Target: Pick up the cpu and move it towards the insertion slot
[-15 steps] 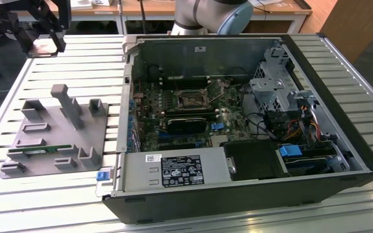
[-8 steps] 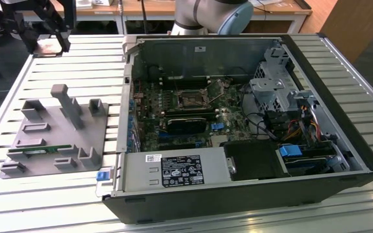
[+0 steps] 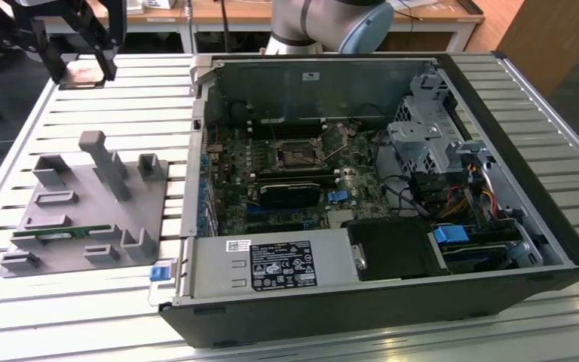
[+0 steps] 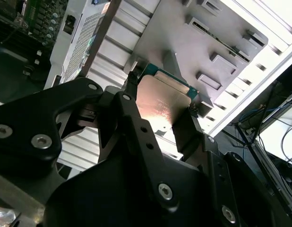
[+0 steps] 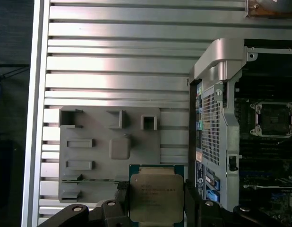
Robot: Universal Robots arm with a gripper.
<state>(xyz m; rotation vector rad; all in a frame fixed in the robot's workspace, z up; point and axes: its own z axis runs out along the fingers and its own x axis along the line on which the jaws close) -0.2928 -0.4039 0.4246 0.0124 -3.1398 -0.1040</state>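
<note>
The cpu [image 3: 84,72], a flat square chip with a silver top and green edge, hangs above the table's far corner at the exterior view's left. My gripper [image 3: 81,75] is shut on it. In the first wrist view the cpu [image 5: 156,191] sits between two black fingers [image 5: 121,193], over the grey fixture [image 5: 108,146]. In the second wrist view, the chip's metal face [image 4: 160,100] is clamped at both sides. The insertion slot [image 3: 295,154] lies on the motherboard inside the open case, well away from the gripper; it is also seen as a silver-framed socket [image 5: 272,118].
The open computer case [image 3: 531,188] fills the middle and the exterior view's right, with a power supply [image 3: 269,265], a black card [image 3: 289,193] and a drive cage [image 3: 421,143]. A grey fixture [image 3: 88,204] holds a green memory stick [image 3: 60,234]. The table is slatted aluminium [image 3: 129,98].
</note>
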